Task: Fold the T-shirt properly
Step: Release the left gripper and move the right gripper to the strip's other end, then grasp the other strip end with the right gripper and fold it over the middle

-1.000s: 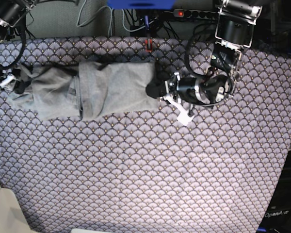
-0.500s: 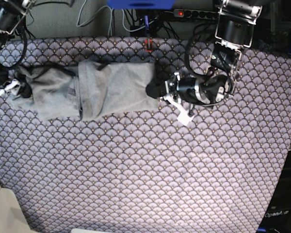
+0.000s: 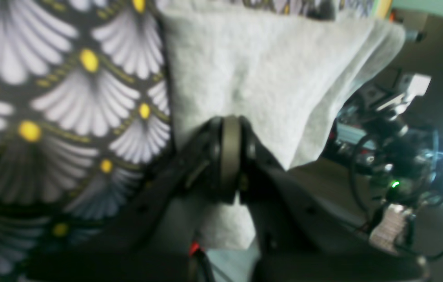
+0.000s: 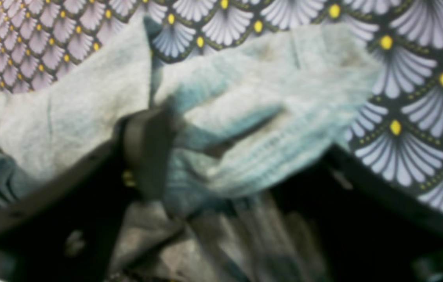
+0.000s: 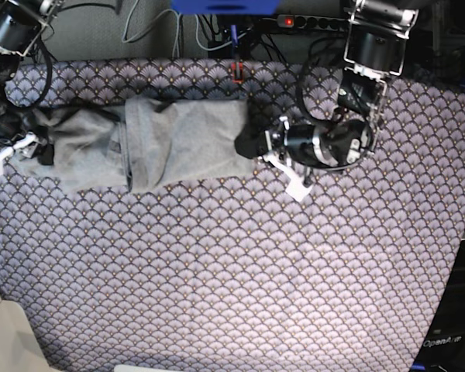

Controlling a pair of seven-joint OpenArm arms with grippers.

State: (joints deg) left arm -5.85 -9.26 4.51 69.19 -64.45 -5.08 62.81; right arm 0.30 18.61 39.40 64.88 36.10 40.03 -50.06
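Observation:
The light grey T-shirt (image 5: pixel 178 139) lies as a long folded strip across the back left of the table. My left gripper (image 5: pixel 248 143) lies low at the strip's right end. In the left wrist view this gripper (image 3: pixel 229 152) is shut on an edge of the T-shirt (image 3: pixel 264 70). My right gripper (image 5: pixel 25 147) is at the strip's left end. In the right wrist view its jaws (image 4: pixel 241 141) stand wide apart, with bunched T-shirt fabric (image 4: pixel 268 113) filling the gap and lying against the left finger (image 4: pixel 147 149).
A purple fan-scale cloth (image 5: pixel 232 271) covers the whole table. Cables and a power strip (image 5: pixel 310 22) run along the back edge, with a red clip (image 5: pixel 236 72) there. A white tag (image 5: pixel 297 188) hangs off the left arm. A beige object (image 5: pixel 8 337) sits at the front left corner.
My right gripper has shifted a little at the shirt's left end, coming down toward the fabric there. Its jaws have narrowed a little. The left arm has barely moved.

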